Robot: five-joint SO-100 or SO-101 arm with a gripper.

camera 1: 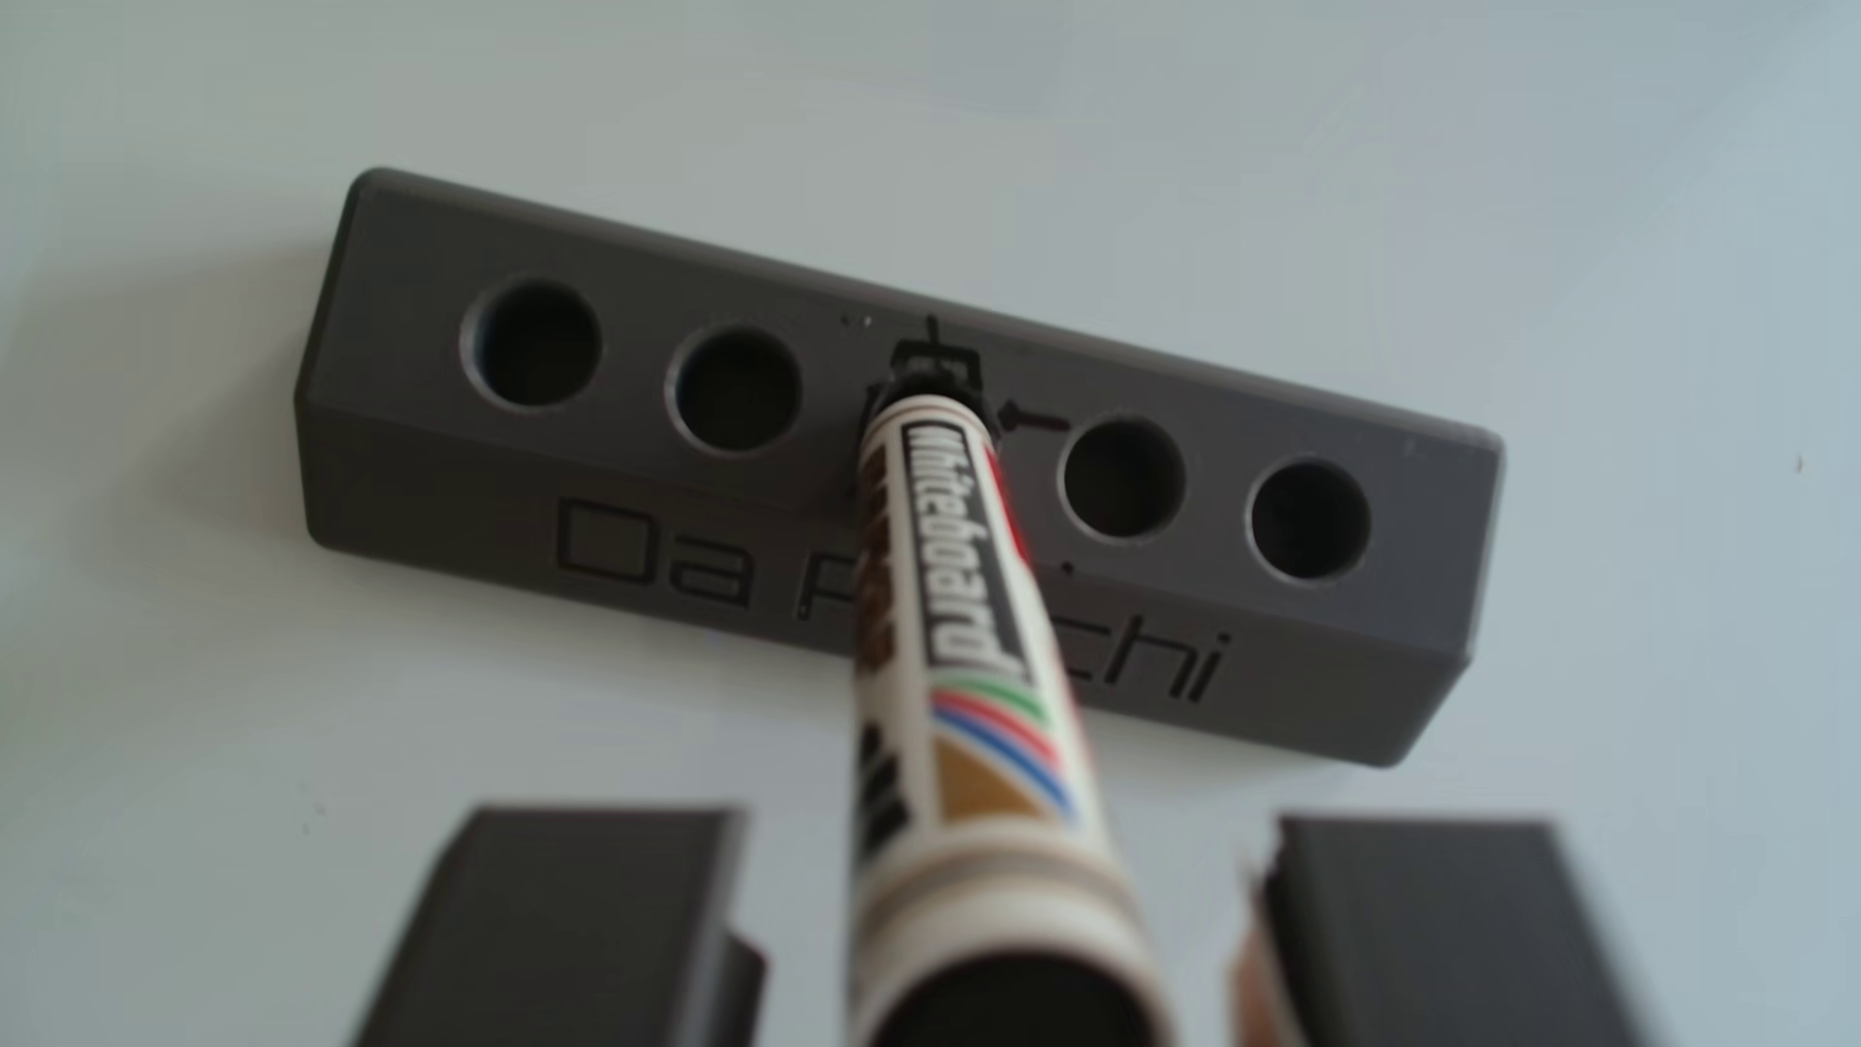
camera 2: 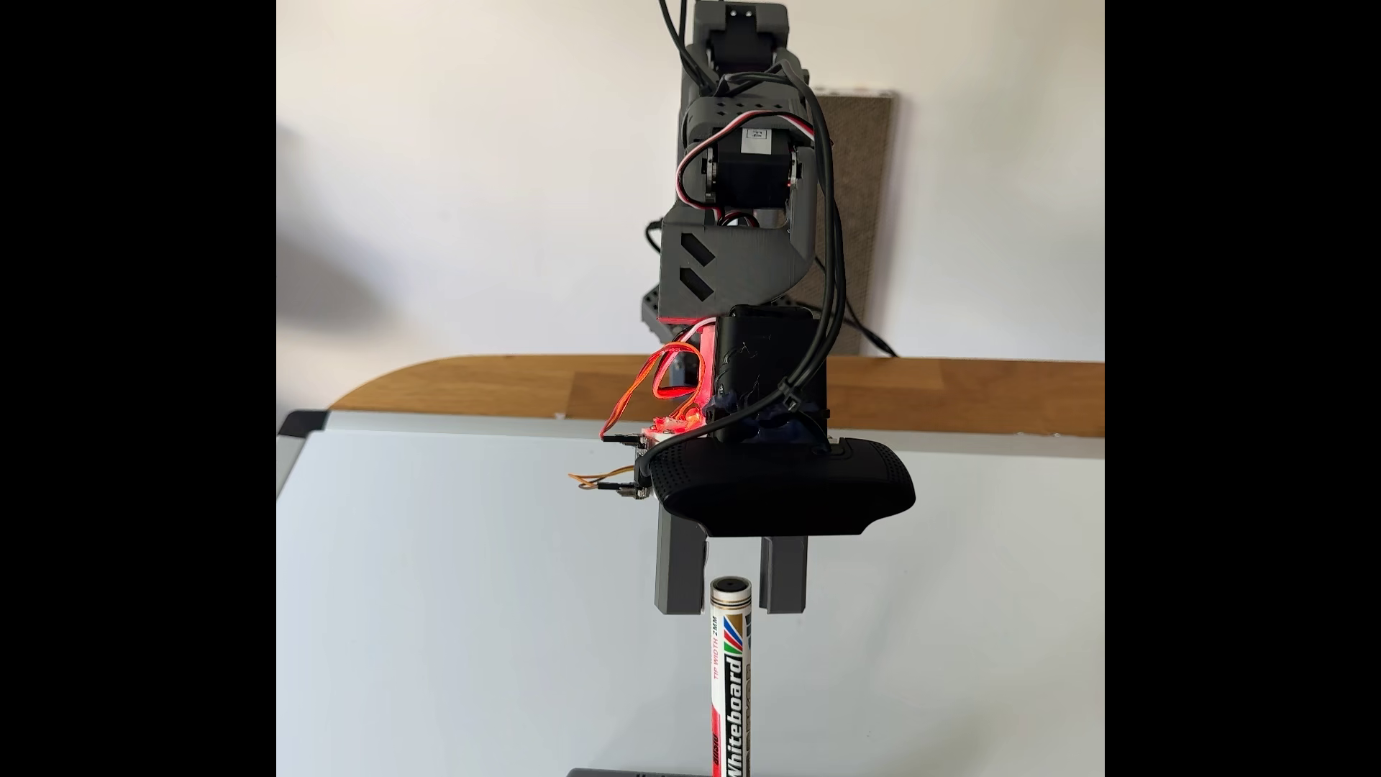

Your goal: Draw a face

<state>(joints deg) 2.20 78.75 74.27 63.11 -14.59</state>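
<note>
A whiteboard marker (camera 1: 947, 564) stands upright in the middle hole of a dark grey holder block (camera 1: 705, 524) that has several round holes and engraved lettering on its front. In the fixed view the marker (camera 2: 729, 672) rises from the holder (camera 2: 643, 772) at the bottom edge. My gripper (camera 2: 731, 609) hangs straight above it, open, with one grey finger on each side of the marker's top end and a gap on both sides. In the other view the gripper (camera 1: 1007, 826) appears as two blurred dark fingers (camera 1: 564, 926) flanking the marker's near end.
The holder sits on a white whiteboard (camera 2: 448, 598) that lies on a wooden table (camera 2: 523, 388). A black webcam (camera 2: 777, 493) and loose red and orange wires (camera 2: 657, 381) hang on the wrist above the fingers. Two holder holes on each side of the marker stand unfilled.
</note>
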